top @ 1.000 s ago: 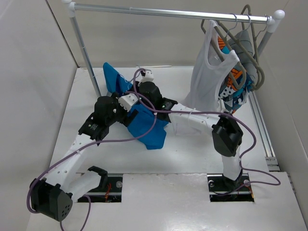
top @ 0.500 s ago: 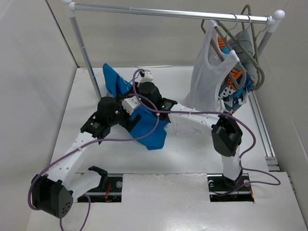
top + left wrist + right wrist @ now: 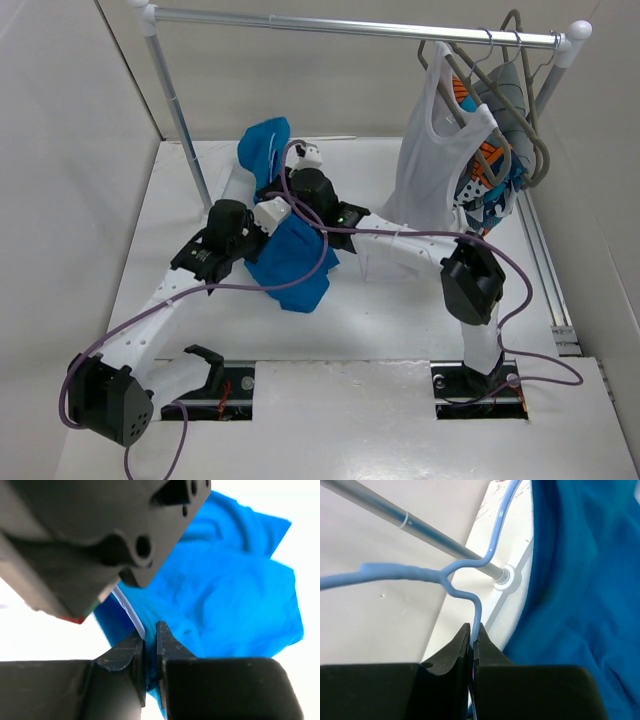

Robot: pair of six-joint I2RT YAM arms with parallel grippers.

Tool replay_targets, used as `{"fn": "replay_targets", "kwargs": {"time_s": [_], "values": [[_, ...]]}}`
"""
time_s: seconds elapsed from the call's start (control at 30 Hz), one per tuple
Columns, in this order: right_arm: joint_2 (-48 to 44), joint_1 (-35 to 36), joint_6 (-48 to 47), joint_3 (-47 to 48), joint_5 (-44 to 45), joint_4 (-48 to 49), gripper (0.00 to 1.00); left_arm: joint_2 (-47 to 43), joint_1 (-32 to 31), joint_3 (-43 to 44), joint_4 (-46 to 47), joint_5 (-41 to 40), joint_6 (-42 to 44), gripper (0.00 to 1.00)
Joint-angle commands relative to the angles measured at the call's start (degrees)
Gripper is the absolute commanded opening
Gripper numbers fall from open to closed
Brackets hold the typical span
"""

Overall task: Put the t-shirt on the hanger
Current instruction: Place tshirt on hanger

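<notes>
Blue t-shirt (image 3: 290, 262) bunched over the middle of the table (image 3: 400, 315), between my two arms.
Both arms reach inward, wrists meeting. My left gripper (image 3: 150, 641) pinches shirt cloth and my right gripper (image 3: 471, 636) clamps the hanger (image 3: 402, 573) at its neck. The shirt's long axis runs from the far rail post (image 3: 180, 110) toward me.

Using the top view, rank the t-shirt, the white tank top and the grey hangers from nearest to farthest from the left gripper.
1. t-shirt: mid-table, pinched in the left gripper.
2. white tank top: hanging off to the right.
3. grey hangers: beyond the tank top, at the right end of the rail.
</notes>
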Motion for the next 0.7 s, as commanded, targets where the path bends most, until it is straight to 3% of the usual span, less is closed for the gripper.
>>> {"fn": "replay_targets", "kwargs": {"time_s": [0.0,0.13,0.17,0.27,0.3,0.37,0.43,0.53,0.67], "values": [[-4.1,0.1,-3.0,1.2,0.6,6.4,0.0,-0.3,-0.9,2.8,-6.2,4.5,-1.1,0.0],[-4.1,-0.4,-9.8,2.4,-1.0,7.0,0.02,-1.5,-0.3,4.0,-5.6,7.6,-6.8,0.0],[-4.7,-1.0,-11.8,2.4,-1.0,7.7,0.14,-2.2,0.4,4.7,-5.6,8.8,-7.7,0.0],[-5.5,-1.8,-20.3,1.7,-4.7,9.1,0.31,-3.7,2.7,5.4,-2.9,11.4,-12.5,0.0],[-6.2,-3.4,-23.2,0.3,-6.0,9.1,0.45,-4.6,3.5,6.0,-2.3,11.4,-13.6,0.0],[-6.8,-4.8,-24.9,-1.3,-11.2,9.1,0.59,-5.3,4.3,6.0,-0.3,12.0,-15.8,0.0],[-8.4,-6.8,-26.4,-4.8,-14.5,10.8,0.81,-5.8,4.9,6.0,1.0,12.0,-17.3,0.0],[-11.2,-8.1,-29.6,-7.8,-17.7,12.2,1.0,-5.8,6.3,5.5,1.7,12.0,-18.9,0.0],[-14.7,-8.6,-41.6,-7.2,-19.9,6.7,1.0,-6.4,9.1,5.0,4.2,12.7,-22.0,0.0]]}}
